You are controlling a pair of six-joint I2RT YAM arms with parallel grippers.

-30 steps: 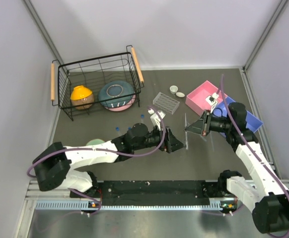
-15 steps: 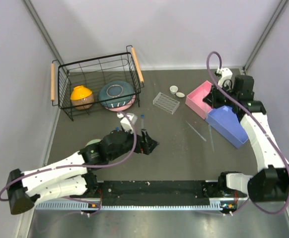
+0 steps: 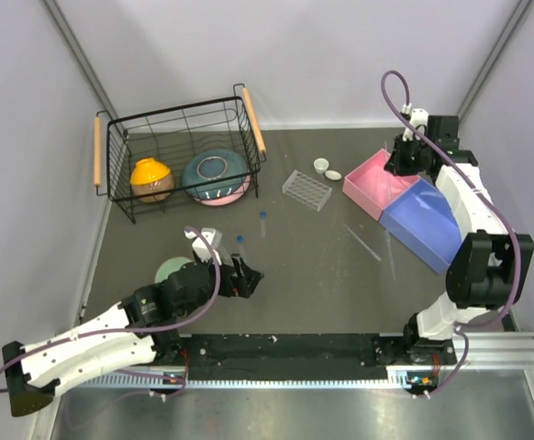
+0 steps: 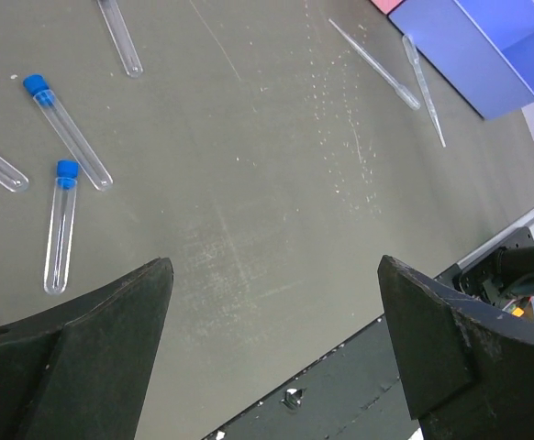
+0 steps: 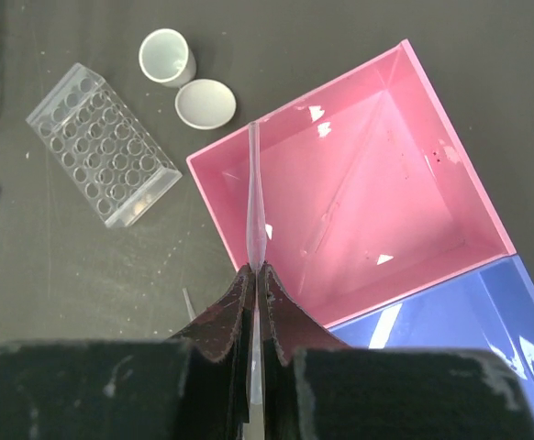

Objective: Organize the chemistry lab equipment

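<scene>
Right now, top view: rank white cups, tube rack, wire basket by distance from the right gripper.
From the right gripper, over the pink tray:
1. white cups, just left of it.
2. tube rack, farther left, slightly nearer the bases.
3. wire basket, far left.

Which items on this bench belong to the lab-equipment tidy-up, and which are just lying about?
Job: blue-capped tubes, loose pipettes, one pipette held by the right gripper, tube rack, two white cups; probably the pink tray and blue tray.
Lying about: wire basket, orange bowl, blue bowl, green bowl.
</scene>
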